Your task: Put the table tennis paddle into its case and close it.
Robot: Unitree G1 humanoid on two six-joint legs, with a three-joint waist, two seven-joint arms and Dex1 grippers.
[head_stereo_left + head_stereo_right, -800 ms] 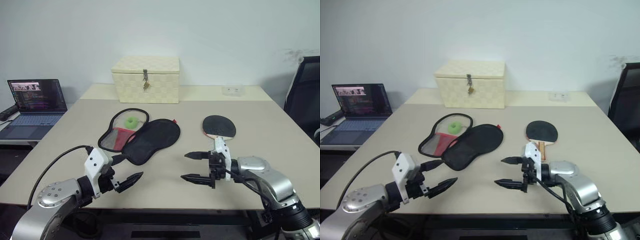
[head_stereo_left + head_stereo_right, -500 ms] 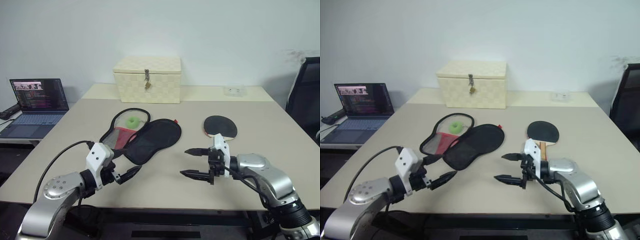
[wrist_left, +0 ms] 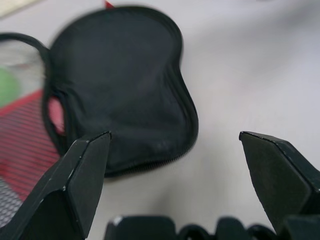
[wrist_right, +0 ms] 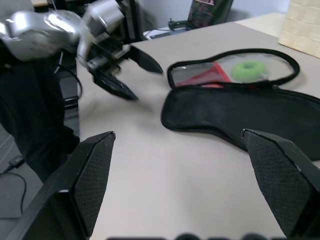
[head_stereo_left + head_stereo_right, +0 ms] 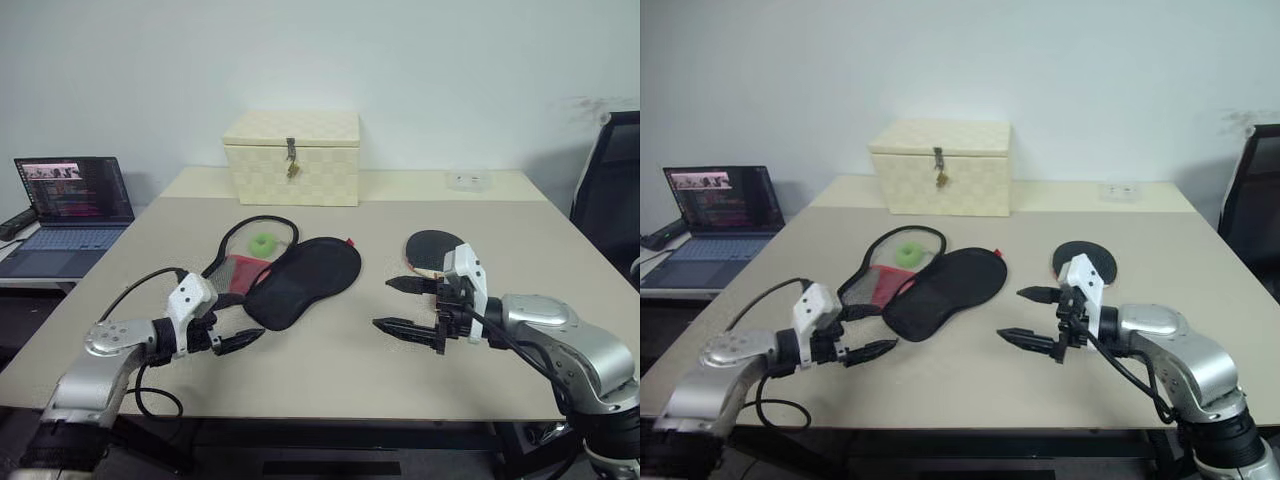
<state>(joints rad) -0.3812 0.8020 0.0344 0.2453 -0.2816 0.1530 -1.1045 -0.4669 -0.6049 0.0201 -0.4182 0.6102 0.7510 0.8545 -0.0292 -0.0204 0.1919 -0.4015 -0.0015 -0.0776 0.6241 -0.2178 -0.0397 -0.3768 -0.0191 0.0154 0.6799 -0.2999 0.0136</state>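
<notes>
The case (image 5: pixel 305 280) lies unzipped at the table's middle, its black flap folded toward me. Its red mesh half (image 5: pixel 243 268) holds a green ring (image 5: pixel 263 243). The table tennis paddle (image 5: pixel 430 247) rests black face up to the right of the case, its handle hidden behind my right wrist. My left gripper (image 5: pixel 240 325) hovers open just short of the case's near end, and the black flap (image 3: pixel 120 90) lies ahead of its fingers (image 3: pixel 75 185). My right gripper (image 5: pixel 382 304) is open in front of the paddle, pointing left toward the case (image 4: pixel 250 112), with nothing in it.
A cream woven box (image 5: pixel 292 158) with a metal latch stands at the back of the table (image 5: pixel 330 375). A small white item (image 5: pixel 467 180) lies at the back right. A laptop (image 5: pixel 68 205) sits on a side surface to the left, and a black chair (image 5: pixel 612 190) stands to the right.
My left gripper has reached forward and lower, closer to the case's near end. My right gripper has risen a little and shifted right, nearer the paddle. Both stay open.
</notes>
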